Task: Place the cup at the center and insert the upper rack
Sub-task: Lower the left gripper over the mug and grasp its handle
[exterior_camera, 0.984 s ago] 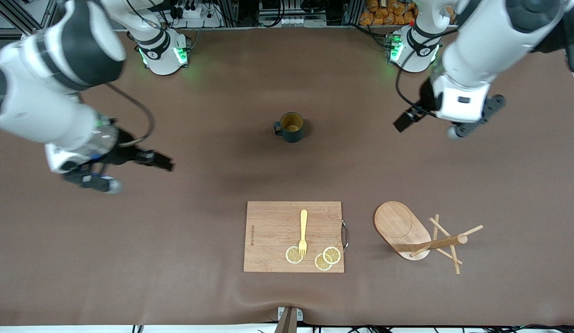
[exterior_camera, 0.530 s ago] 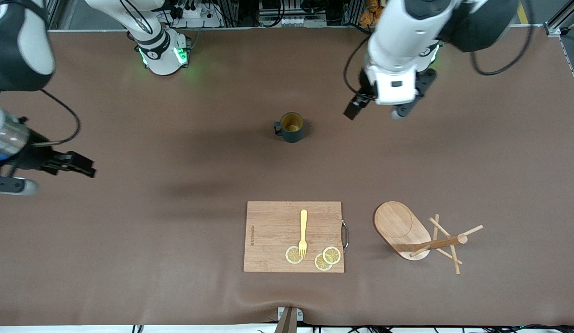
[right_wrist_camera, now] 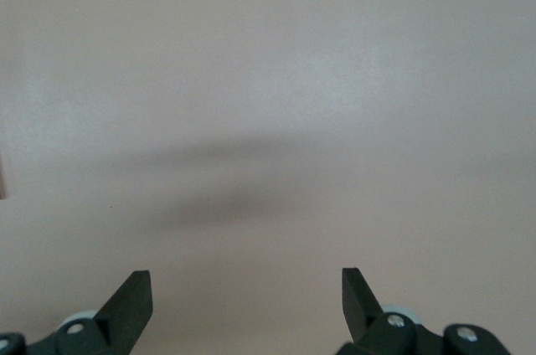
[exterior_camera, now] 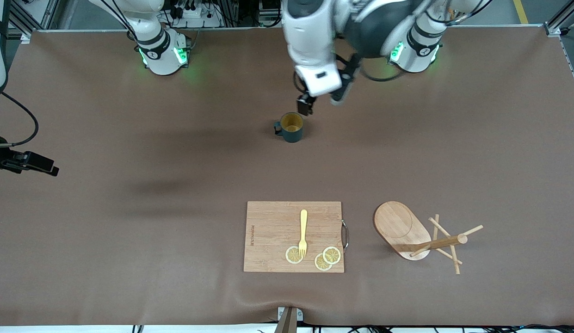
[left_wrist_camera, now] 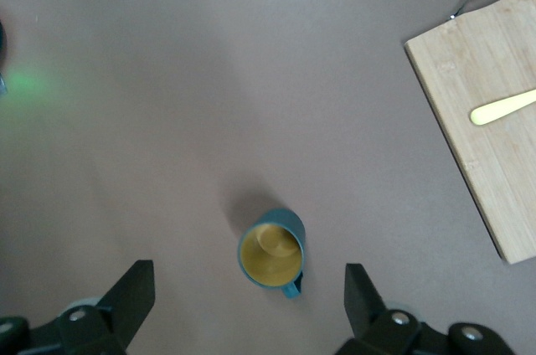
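Cup (exterior_camera: 292,126): dark teal mug with a tan interior, upright on the bare tabletop (exterior_camera: 175,231) near its middle; handle points toward the right arm's end. At 12 o'clock from the board, farther from the front camera. In the left wrist view it shows between the two fingers, apart from both.

Rack (exterior_camera: 423,237): bamboo mug tree lying on its side, at 3 o'clock from the board, toward the left arm's end. Oval base tipped up on edge, post resting on the tabletop, thin pegs splayed out around the post's tip.

Board (exterior_camera: 293,236): rectangular bamboo cutting board with a metal handle on the edge that faces the rack. Nearer the front camera than the cup.

Fork (exterior_camera: 303,232): pale yellow, flat on the board, tines toward the front camera and overlapping one slice.

Lemon slices (exterior_camera: 327,258): three round slices on the board's near part; two overlap each other, one lies under the fork tines.

Left end effector (exterior_camera: 320,102): over the tabletop just at 1 o'clock of the cup, fingers (left_wrist_camera: 130,292) spread wide, nothing between them.

Right end effector (exterior_camera: 34,164): at the right arm's end of the tabletop, well apart from every item, over bare surface; fingers (right_wrist_camera: 130,300) spread wide, holding nothing.
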Controlling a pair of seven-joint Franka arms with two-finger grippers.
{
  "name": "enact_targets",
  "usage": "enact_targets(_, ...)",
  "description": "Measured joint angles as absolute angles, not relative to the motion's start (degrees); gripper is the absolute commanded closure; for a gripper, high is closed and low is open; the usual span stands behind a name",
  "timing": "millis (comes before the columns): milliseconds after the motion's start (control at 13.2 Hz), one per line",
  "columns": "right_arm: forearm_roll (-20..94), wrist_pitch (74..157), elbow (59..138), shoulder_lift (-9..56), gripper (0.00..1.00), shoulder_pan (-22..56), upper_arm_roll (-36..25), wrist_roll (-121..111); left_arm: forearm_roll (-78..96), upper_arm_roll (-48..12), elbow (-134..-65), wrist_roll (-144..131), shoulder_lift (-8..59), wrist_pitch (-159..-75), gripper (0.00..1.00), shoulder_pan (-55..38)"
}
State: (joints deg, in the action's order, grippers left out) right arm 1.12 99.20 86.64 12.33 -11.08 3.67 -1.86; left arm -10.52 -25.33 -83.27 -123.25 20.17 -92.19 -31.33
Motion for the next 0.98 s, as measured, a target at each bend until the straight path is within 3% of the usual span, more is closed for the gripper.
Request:
enact_targets(151,1.05,100.2,86.95,12.27,0.0,-11.15,4.22,-1.86,-12.21,-20.73,-80.17,-131.83,24.46,-92.43,0.0,-40.0)
enact_targets(454,0.84,101.0,87.76,12.15,0.0,-10.92,4.78,-1.86,-12.3,-4.46,-75.77,-137.07,31.47,-93.16,0.0,-57.48)
enact_targets(984,0.71,101.09,88.2,10.78,0.0,-7.3,4.0,-1.85,-12.3,6.34,-72.54,-139.51,40.8,-99.04,0.0,-70.29)
